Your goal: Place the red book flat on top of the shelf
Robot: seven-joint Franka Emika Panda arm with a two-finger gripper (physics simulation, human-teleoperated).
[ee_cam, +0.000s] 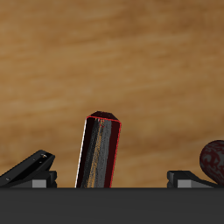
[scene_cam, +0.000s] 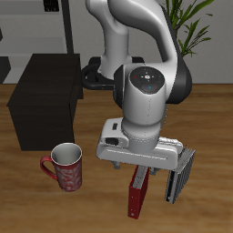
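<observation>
Gripper directly above the upright red book, fingers open on either side of it. Grey books stand at its 3 o'clock, mug at 9 o'clock, shelf at 10 o'clock on the table.

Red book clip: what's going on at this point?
The arm's gripper hangs directly over the red book, which stands upright on the table beside grey books. In the wrist view the book sits between the open fingers, not yet gripped. The shelf stands farther back with nothing on its flat top, and a mug sits in front of it.
</observation>
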